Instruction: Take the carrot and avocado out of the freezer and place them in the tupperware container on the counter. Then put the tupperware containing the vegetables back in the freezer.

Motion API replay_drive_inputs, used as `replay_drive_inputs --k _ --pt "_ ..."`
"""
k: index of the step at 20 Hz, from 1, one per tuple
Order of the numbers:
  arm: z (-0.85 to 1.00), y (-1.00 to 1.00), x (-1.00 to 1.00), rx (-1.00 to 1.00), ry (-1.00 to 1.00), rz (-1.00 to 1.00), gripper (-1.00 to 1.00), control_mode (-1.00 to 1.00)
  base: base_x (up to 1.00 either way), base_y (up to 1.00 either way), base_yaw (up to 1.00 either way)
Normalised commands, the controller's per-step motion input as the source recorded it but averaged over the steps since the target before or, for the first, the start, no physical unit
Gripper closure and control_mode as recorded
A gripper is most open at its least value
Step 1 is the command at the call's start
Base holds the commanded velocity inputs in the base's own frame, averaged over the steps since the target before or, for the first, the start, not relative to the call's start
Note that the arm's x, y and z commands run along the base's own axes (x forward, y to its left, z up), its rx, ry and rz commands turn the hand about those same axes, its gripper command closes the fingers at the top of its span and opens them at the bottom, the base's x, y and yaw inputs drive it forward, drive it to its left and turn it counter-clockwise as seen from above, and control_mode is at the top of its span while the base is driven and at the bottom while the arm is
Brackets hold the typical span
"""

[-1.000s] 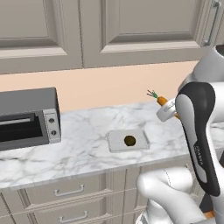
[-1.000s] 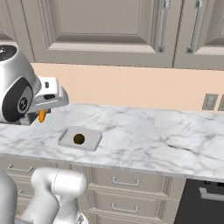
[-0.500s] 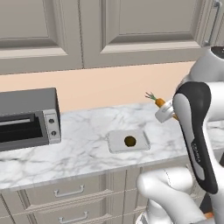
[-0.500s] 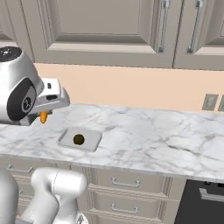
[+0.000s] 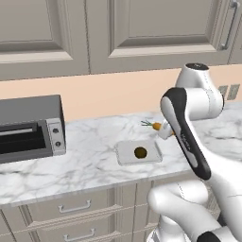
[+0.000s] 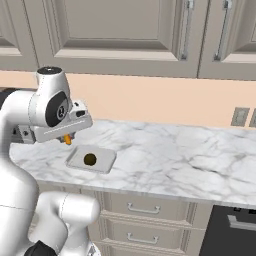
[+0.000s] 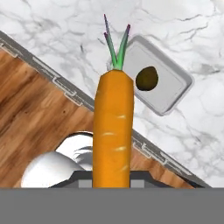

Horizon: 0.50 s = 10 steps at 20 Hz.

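My gripper (image 6: 68,133) is shut on the carrot (image 7: 113,131), a bright-orange stick with green leaves, and holds it in the air just right of the tupperware container (image 5: 125,154). In the left base view the carrot (image 5: 156,126) pokes out from behind the arm. The shallow pale tupperware container (image 6: 75,159) lies on the marble counter (image 6: 175,155) with the dark avocado (image 6: 90,159) inside it. In the hand view the avocado (image 7: 147,78) and tupperware container (image 7: 171,94) lie to the right of the carrot's top and leaves. The freezer is out of view.
A grey toaster oven (image 5: 28,127) stands at the left of the counter (image 5: 94,163). Wall cabinets (image 5: 142,28) hang above. Drawers (image 6: 145,207) run below the counter edge, with a black oven (image 6: 235,230) at the lower right.
The arm has carried the carrot down and towards the tupperware container. The container and the avocado have not moved.
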Motion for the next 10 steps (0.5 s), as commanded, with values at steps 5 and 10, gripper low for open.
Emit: replay_drive_inputs --k 5,10 --pt "-0.68 0.01 0.44 -0.07 0.00 0.33 1.00 -1.00 0.00 0.00 0.00" --pt "-0.45 0.07 0.32 0.00 0.00 0.21 1.00 -1.00 0.00 0.00 0.00"
